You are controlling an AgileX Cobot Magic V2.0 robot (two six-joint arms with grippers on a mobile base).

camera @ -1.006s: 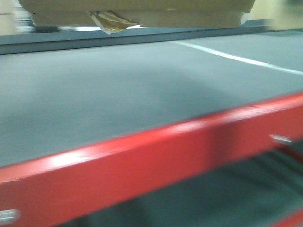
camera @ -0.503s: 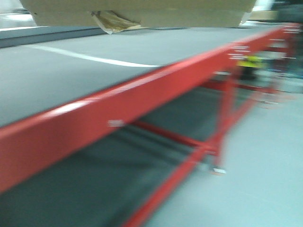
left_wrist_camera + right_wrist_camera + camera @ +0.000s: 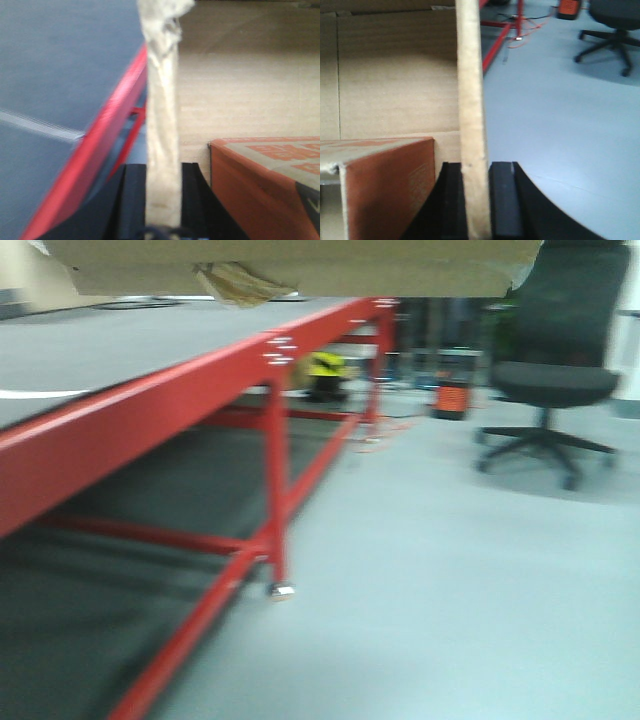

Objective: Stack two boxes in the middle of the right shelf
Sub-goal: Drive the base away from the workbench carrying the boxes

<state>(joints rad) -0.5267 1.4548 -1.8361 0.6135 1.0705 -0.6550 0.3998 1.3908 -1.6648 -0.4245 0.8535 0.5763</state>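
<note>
The left hand (image 3: 162, 170) is closed on an upright side wall of the carton (image 3: 240, 90). Its two black fingers (image 3: 132, 200) press the wall's tan, ragged edge from either side with no gap showing. The right hand (image 3: 476, 170) grips the opposite wall in the same way, one dark finger on each face of the cardboard.

The carton hangs between the two hands, clear of any support. Inside it, both wrist views show an orange-red printed box (image 3: 265, 175) lying against the inner wall. In the front view the carton's underside fills the top edge of the picture, and a loose tape strip (image 3: 240, 285) dangles from it.

Below the left hand lies a dark grey surface (image 3: 100, 350), crossed by a white line (image 3: 40, 127) and edged by a red beam (image 3: 150, 410) on red legs. The carton's left part is above this surface. Past the right hand there is only pale floor (image 3: 450, 590) beneath.

Farther off on the floor stands a black office chair (image 3: 560, 350). Near the rack's far legs are a blurred yellow object (image 3: 325, 365) and a small orange item (image 3: 452, 398), both too blurred to identify.
</note>
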